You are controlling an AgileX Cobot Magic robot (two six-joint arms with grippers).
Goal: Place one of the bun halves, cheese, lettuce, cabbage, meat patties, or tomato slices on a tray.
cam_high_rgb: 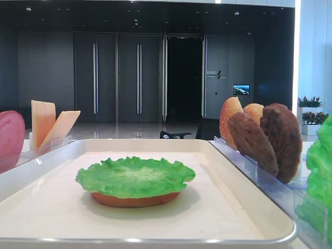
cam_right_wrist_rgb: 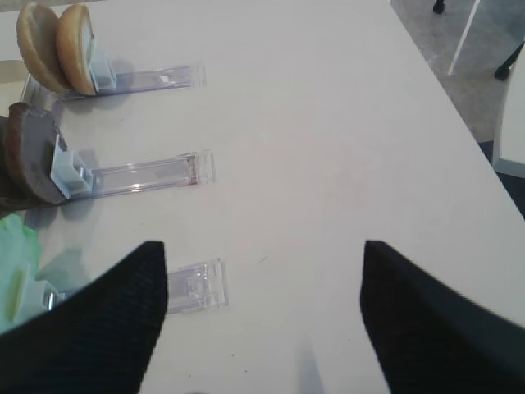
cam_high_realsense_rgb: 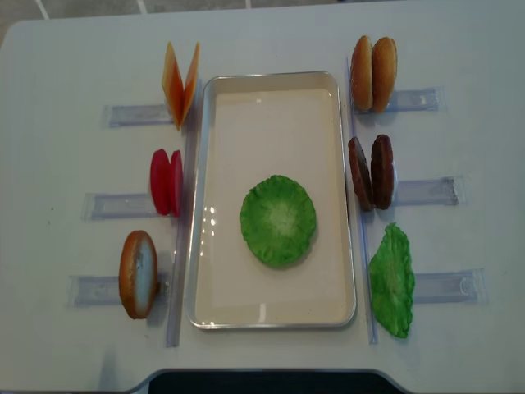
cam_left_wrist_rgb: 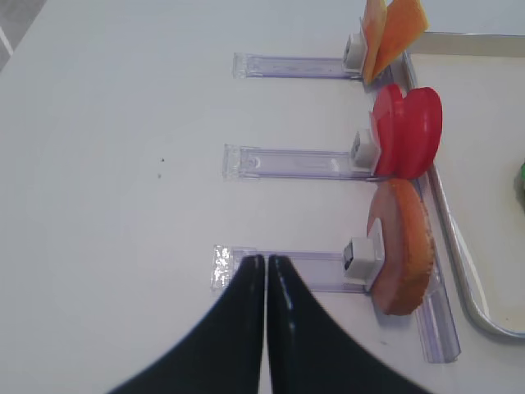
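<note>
Black fingers of the left gripper (cam_left_wrist_rgb: 264, 267) pressed together with nothing between them, tips over the clear rack (cam_left_wrist_rgb: 328, 271) that carries a lone bun half (cam_left_wrist_rgb: 402, 246) standing on edge. Right gripper (cam_right_wrist_rgb: 262, 246) with jaws spread wide apart and bare, above the white table (cam_right_wrist_rgb: 328, 148), its left finger (cam_right_wrist_rgb: 107, 320) over the near end of a clear rack beside a green leaf at the frame edge.

Further out on the right: two dark meat patties (cam_high_realsense_rgb: 371, 172) upright in the middle rack, two bun halves (cam_high_realsense_rgb: 373, 62) upright in the far one, a lettuce leaf (cam_high_realsense_rgb: 392, 281) upright in the near one. On the left: red tomato slices (cam_high_realsense_rgb: 166, 181) in the middle rack, orange cheese slices (cam_high_realsense_rgb: 180, 80) leaning apart in a V in the far rack.

Between the two rows, the off-white tray (cam_high_realsense_rgb: 279, 316), holding near its middle a ruffled lettuce (cam_high_rgb: 136, 175) lying flat on top of a bun half (cam_high_rgb: 135, 199).
</note>
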